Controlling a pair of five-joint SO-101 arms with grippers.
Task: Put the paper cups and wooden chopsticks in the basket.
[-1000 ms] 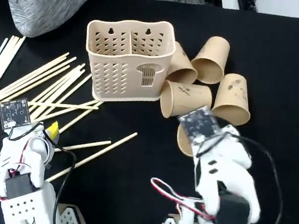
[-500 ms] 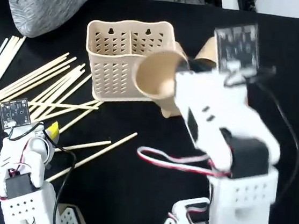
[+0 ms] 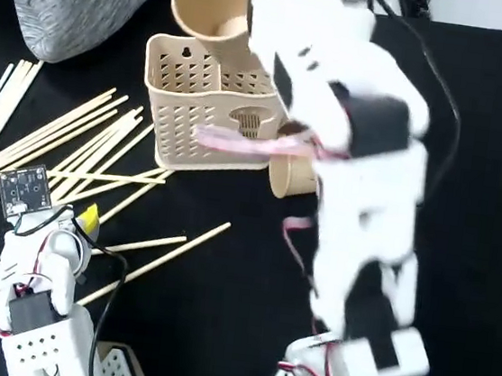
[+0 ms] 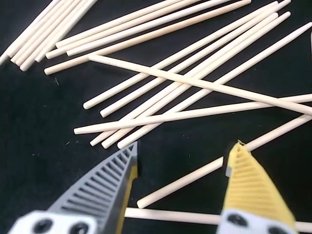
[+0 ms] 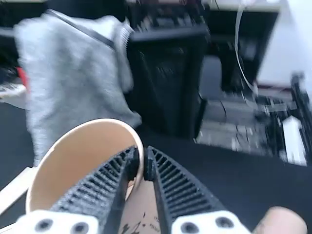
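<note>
Paper cup point(image 3: 213, 4) is hanging over the basket's point(image 3: 194, 132) far rim. The right wrist view is showing the right gripper point(image 5: 142, 152) pinching its rim, while the left gripper point(image 4: 186, 146) is gaping empty above chopsticks point(image 4: 195, 83).

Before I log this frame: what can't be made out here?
- High view: the right arm hides most of the loose paper cups beside the basket; no count possible.
- High view: the held cup covers part of the basket's back rim.
- Left wrist view: the chopsticks run off the edges; total unclear.
</note>
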